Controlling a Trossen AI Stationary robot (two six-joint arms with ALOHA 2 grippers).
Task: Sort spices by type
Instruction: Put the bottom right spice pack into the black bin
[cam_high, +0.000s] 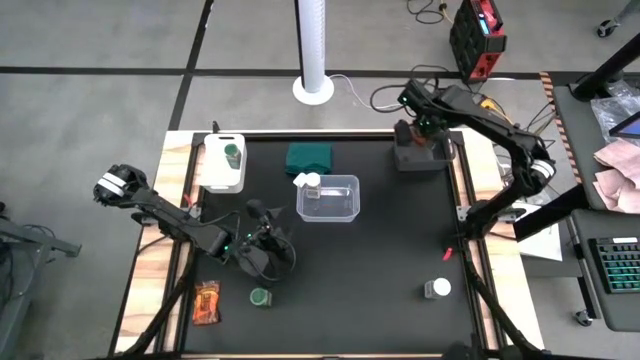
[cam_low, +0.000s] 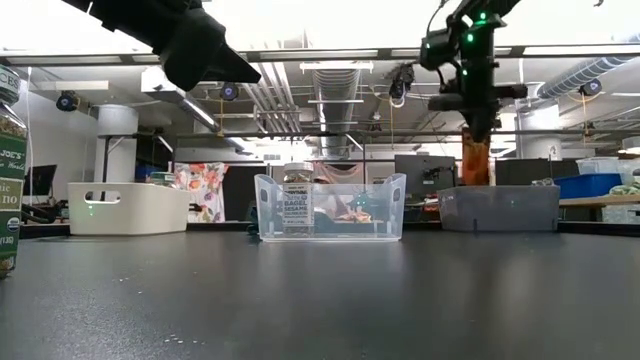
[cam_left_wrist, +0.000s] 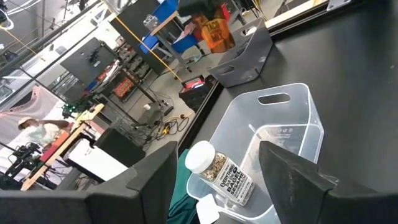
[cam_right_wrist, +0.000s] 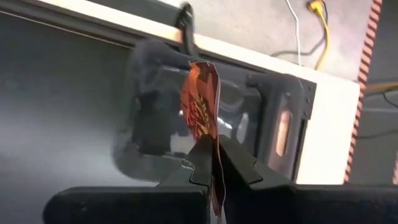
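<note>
Right tool (cam_right_wrist: 211, 163): clamped on an orange-red packet (cam_right_wrist: 202, 99), hanging above the grey bin (cam_high: 424, 155) at the worktop's (cam_high: 380, 260) far right. Left tool (cam_left_wrist: 214, 180): fingers spread wide, holding nothing, near the clear bin (cam_high: 328, 198) with one white-lidded jar (cam_left_wrist: 219, 173) inside. Elsewhere: second packet (cam_high: 208, 301), green-lidded jar (cam_high: 260, 297), white-lidded jar (cam_high: 437, 289) along the near edge.

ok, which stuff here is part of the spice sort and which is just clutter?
Job: front green-lidded jar, binned green-lidded jar, front white-lidded jar, binned white-lidded jar, table packet, held packet in right end effector.
Lying about: dark green block, small red item.
</note>
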